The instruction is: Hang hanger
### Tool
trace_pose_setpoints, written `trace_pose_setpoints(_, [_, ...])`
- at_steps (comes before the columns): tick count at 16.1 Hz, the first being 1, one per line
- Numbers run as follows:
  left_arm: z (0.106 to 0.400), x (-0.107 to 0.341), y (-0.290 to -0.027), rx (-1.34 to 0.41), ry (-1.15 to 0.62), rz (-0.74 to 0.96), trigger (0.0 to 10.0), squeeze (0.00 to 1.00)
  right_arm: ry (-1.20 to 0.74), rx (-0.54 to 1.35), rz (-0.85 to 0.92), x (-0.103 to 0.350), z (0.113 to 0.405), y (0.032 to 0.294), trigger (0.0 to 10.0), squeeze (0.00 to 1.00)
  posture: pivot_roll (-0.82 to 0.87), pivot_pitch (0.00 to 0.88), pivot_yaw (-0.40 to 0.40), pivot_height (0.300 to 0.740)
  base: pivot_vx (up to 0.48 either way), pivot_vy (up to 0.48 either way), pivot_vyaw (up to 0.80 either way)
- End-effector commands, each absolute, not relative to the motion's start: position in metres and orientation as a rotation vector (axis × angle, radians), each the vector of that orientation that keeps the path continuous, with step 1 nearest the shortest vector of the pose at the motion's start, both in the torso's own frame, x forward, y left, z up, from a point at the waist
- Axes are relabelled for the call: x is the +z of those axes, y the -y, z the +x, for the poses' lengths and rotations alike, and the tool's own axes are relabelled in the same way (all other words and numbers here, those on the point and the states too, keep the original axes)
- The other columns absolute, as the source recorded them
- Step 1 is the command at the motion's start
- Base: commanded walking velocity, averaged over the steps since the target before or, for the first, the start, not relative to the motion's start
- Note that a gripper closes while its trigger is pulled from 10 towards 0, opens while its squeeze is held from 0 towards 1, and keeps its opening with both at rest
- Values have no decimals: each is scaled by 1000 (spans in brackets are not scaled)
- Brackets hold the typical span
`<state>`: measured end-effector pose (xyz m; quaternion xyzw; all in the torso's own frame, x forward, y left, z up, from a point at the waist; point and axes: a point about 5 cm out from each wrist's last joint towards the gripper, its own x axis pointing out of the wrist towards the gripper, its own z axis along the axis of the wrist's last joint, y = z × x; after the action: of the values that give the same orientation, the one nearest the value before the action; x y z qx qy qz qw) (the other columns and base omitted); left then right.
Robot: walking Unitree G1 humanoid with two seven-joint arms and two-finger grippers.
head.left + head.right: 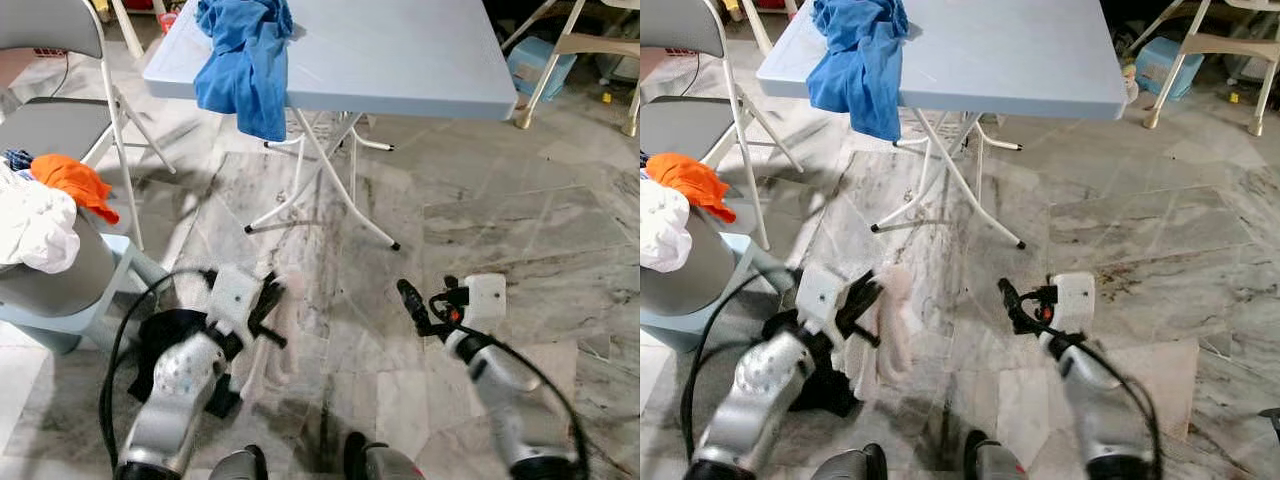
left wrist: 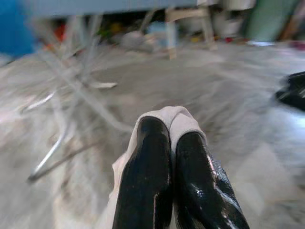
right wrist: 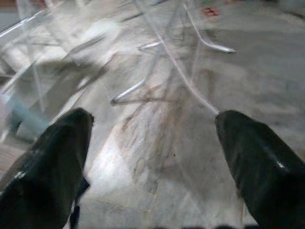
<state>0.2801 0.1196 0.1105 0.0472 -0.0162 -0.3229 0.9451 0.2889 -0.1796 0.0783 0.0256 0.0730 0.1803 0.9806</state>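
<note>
Two tools: left tool (image 1: pixel 862 305) pinching pale cloth (image 1: pixel 892 325) (one), right tool (image 1: pixel 1012 300) agape.

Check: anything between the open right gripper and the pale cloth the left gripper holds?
Nothing visible. The gap between right gripper and pale cloth, pinched in the left gripper, is open air over marble floor.

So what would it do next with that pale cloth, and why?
Probably carry it forward to the table. The left gripper is shut on a pale cloth that hangs low above the floor, the right gripper is open and holds nothing, and I see no hanger here. That is only a guess.
</note>
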Motion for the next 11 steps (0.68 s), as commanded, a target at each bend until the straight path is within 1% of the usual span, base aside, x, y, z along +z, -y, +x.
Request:
trace_pose_setpoints(1, [279,128,-104,-803,90,118,10000,0,-169,504,-6,83,286,177,10000,47,32,224,-12,740,0,0,0])
trace_pose_setpoints(2, [279,129,-103,-816,94,120,10000,0,-176,514,-11,83,286,178,10000,47,32,224,-12,740,0,0,0])
trace_pose_setpoints(3, [282,139,-93,-910,119,143,10000,0,-189,560,-64,87,287,188,10000,0,29,227,-8,740,0,0,0])
trace_pose_setpoints(5, [289,153,-91,-973,171,192,10000,0,-223,625,-100,91,285,203,10000,0,25,229,-3,740,0,0,0])
trace_pose_setpoints(6, [293,160,-92,-989,181,179,10000,0,-245,663,-109,92,283,207,10000,0,24,227,0,740,0,0,0])
trace_pose_setpoints(7, [293,163,-92,-1008,185,182,10000,0,-263,694,-107,91,280,208,10000,0,22,225,4,740,0,0,0])
trace_pose_setpoints(8, [294,168,-91,-1033,200,197,10000,0,-288,771,-96,92,275,206,10000,0,21,224,8,740,0,0,0])
trace_pose_setpoints(9, [295,170,-89,-1045,206,193,10000,0,-299,793,-82,91,274,205,10000,0,20,222,10,740,0,0,0])
trace_pose_setpoints(11, [293,178,-80,-1081,260,207,10000,0,-319,860,-55,90,269,197,10000,0,18,217,13,740,0,0,0])
